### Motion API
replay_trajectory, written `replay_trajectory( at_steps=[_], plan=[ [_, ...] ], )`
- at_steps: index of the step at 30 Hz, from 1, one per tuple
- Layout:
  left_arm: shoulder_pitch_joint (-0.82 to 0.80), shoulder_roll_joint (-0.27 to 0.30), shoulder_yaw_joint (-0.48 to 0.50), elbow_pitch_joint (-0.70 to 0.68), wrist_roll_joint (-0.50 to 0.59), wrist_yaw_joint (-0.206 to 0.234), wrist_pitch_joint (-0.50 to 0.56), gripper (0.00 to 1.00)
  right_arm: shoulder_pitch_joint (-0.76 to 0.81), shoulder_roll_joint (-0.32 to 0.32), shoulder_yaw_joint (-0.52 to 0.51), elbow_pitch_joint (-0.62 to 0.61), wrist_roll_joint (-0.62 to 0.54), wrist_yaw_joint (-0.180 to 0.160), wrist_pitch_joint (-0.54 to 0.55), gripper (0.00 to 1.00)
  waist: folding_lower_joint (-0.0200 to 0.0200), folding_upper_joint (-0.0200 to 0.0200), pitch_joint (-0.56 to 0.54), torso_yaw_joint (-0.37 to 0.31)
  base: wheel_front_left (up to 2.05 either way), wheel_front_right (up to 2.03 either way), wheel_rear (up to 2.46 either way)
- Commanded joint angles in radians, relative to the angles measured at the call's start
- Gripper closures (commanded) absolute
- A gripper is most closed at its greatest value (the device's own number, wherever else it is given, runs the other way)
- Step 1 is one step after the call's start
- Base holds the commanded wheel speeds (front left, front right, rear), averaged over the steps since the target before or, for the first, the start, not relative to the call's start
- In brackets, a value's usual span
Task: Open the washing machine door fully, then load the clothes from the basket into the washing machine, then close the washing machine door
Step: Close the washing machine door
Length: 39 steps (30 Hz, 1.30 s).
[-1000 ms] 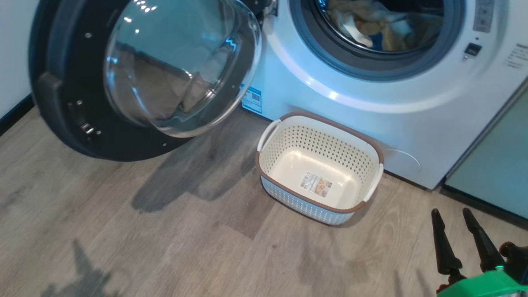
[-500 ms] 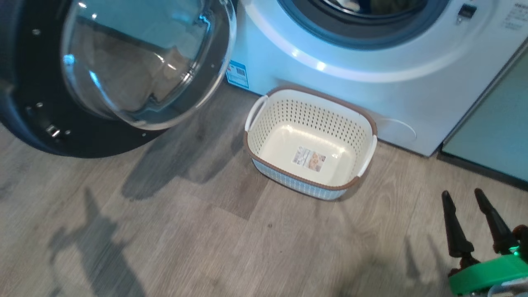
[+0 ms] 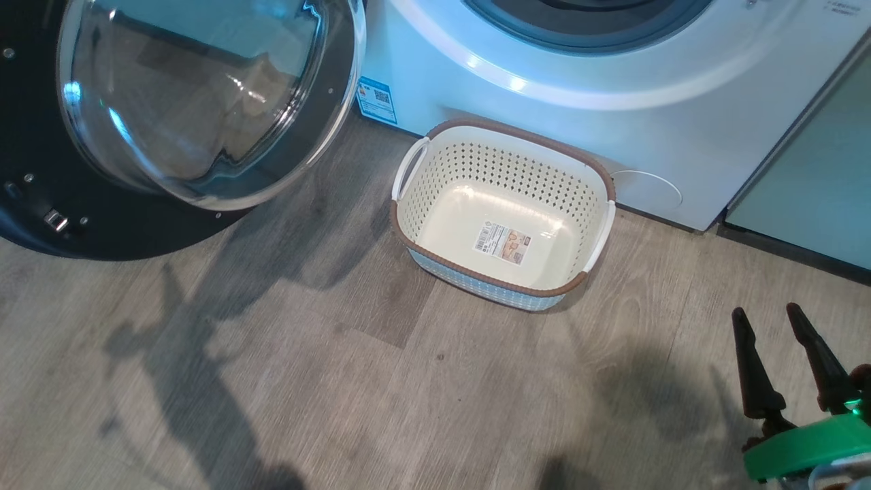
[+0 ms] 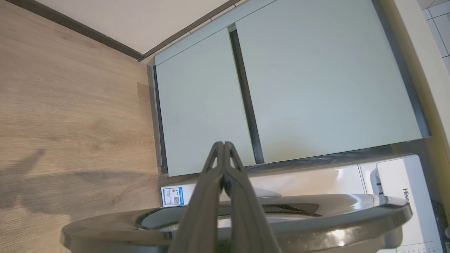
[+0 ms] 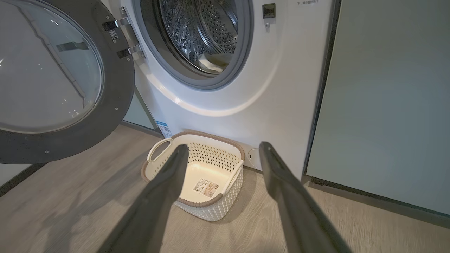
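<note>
Shows the washing machine door (image 3: 190, 102) swung wide, left of the washing machine (image 3: 476, 95), lower edge clear above the floor (image 3: 340, 381). Puts the basket (image 3: 503, 170) empty just beside the machine's front, bare floor ahead and left; pale clothes (image 5: 211, 64) low inside. Sets the right gripper (image 3: 765, 311) low at right, fingers spread, holding nothing; left gripper (image 4: 221, 143) fingers pressed together near the door's rim.
</note>
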State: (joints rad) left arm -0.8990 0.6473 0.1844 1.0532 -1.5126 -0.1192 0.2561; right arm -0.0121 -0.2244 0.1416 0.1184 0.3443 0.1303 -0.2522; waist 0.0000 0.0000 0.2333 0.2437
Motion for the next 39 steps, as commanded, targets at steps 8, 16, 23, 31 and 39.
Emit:
replay_trajectory(
  at_steps=[8,16,23,31,39],
  plan=[
    [-0.063,0.032,-0.051,-0.01,0.052,-0.004,0.044,1.0,-0.04,-0.029,0.025,-0.03,-0.006,0.0,-0.01,0.0,0.0,0.0,-0.004,-0.001,0.0,0.0,0.0],
    [-0.077,0.02,-0.084,0.001,0.062,-0.008,0.112,1.0,-0.039,-0.026,0.023,-0.026,-0.01,0.0,-0.01,0.0,0.0,0.0,-0.003,0.0,0.0,0.0,0.0],
    [-0.065,-0.015,-0.113,-0.031,0.052,-0.011,0.199,1.0,-0.034,-0.011,0.02,-0.021,-0.011,0.0,-0.01,0.0,0.0,0.0,-0.021,0.009,0.0,0.0,0.0],
    [-0.019,-0.045,-0.142,-0.105,0.037,-0.011,0.281,1.0,-0.026,0.008,0.021,-0.013,-0.011,0.0,-0.01,0.0,0.0,0.0,-0.05,0.024,0.0,0.0,0.0],
    [0.044,-0.07,-0.161,-0.189,0.002,-0.011,0.376,1.0,-0.019,0.028,0.019,-0.003,-0.008,0.0,-0.01,0.0,0.0,0.0,-0.086,0.026,0.0,0.0,0.0]
  ],
)
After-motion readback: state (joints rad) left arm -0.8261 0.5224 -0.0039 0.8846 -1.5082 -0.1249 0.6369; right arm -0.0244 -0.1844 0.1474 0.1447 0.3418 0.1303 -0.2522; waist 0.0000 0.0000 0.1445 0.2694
